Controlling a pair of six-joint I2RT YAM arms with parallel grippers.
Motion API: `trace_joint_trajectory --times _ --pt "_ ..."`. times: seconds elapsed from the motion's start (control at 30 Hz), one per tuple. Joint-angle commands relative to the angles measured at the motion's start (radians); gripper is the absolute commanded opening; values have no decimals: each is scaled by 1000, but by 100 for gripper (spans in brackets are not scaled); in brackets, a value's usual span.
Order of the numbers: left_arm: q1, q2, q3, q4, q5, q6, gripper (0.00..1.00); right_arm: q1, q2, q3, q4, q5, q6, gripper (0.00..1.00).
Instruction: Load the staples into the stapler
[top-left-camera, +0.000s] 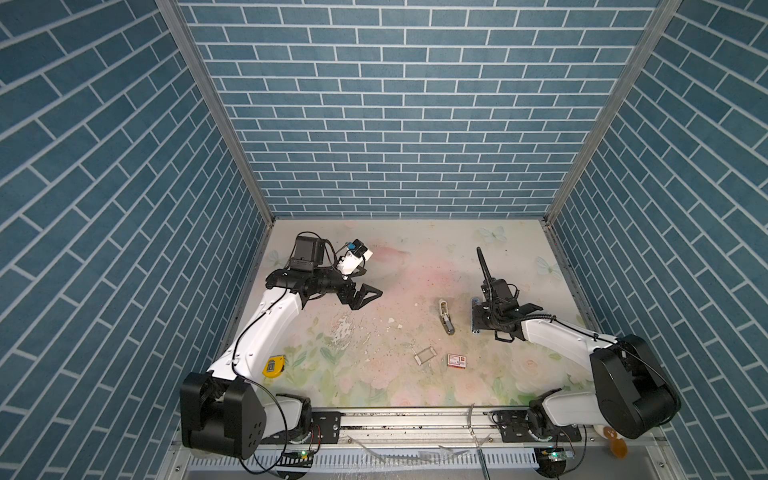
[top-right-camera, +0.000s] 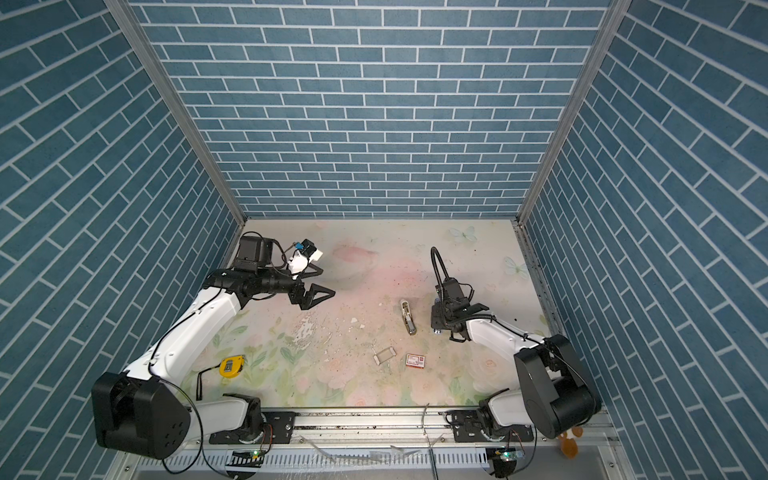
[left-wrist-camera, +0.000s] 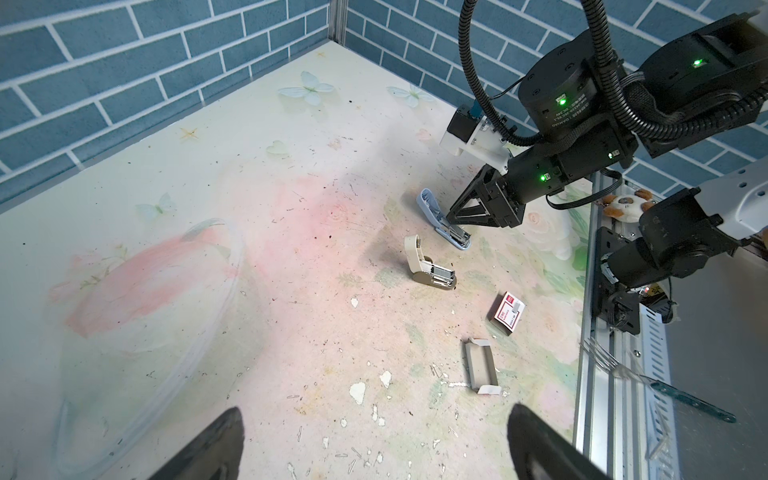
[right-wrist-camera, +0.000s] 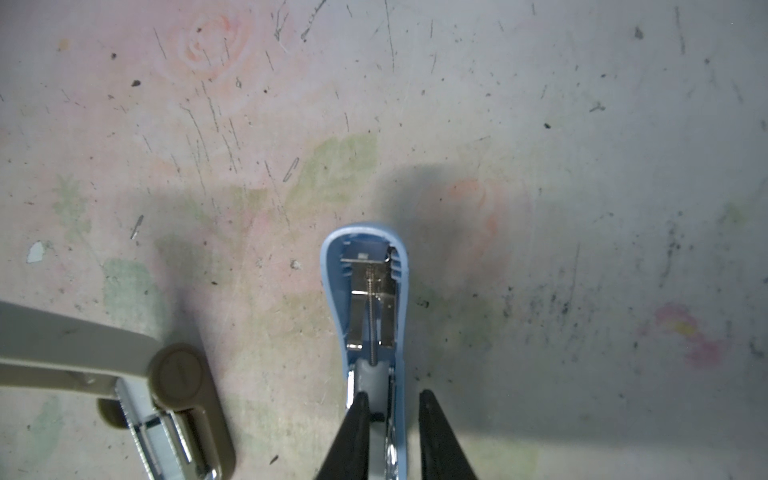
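A light-blue stapler (left-wrist-camera: 432, 203) lies hinged open on the table, its lid folded back (right-wrist-camera: 332, 291). My right gripper (right-wrist-camera: 394, 392) comes down on its rear end. One finger lies over the magazine, the other just outside the blue wall, the jaws a narrow way apart. Whether they pinch anything is unclear. A tan stapler (top-left-camera: 445, 316) lies open beside it, with silvery ribbed staples (right-wrist-camera: 137, 428) in its magazine. My left gripper (top-left-camera: 373, 282) hangs wide open and empty at the far left, well away from both staplers.
A red-and-white staple box (top-left-camera: 456, 360) and its pulled-out cardboard tray (top-left-camera: 423, 356) lie nearer the front. A yellow tape measure (top-right-camera: 230, 366) sits by the left arm's base. Loose single staples and paint chips (left-wrist-camera: 357, 392) litter the middle of the table.
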Motion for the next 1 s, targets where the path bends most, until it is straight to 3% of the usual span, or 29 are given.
trace_joint_trajectory --times 0.0,0.97 --pt "-7 -7 -12 2 10 -3 100 -4 -17 -11 -24 6 -27 24" --pt "-10 -32 -23 7 6 -6 100 -4 -67 -7 -31 22 -22 23"
